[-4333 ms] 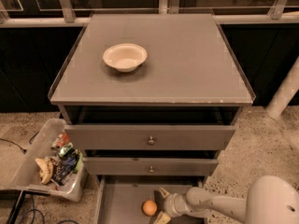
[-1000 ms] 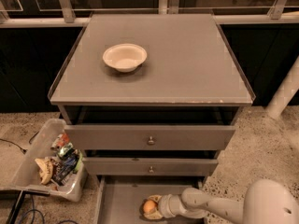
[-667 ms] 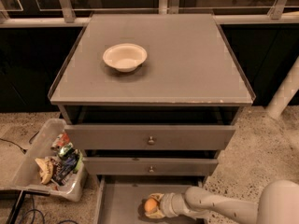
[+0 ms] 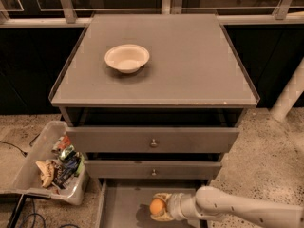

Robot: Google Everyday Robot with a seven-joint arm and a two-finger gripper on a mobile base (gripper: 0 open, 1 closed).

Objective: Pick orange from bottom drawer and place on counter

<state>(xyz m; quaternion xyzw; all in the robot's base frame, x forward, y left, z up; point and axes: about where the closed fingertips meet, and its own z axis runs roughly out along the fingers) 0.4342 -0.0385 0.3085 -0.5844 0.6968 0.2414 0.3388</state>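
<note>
The orange is small and round, low in the camera view, over the open bottom drawer. My gripper reaches in from the right on a pale arm and is shut on the orange, its fingers wrapped around the fruit. A shadow lies on the drawer floor beneath it, so the orange seems a little above the floor. The counter is the flat grey cabinet top above, far from the gripper.
A white bowl sits on the counter's left half. Two closed drawer fronts with round knobs overhang the open drawer. A clear bin of wrappers stands on the floor at left. A white post stands at right.
The gripper moved left onto the orange and closed around it. In the last second the orange has shifted slightly with the gripper; the arm has pulled a little to the right.
</note>
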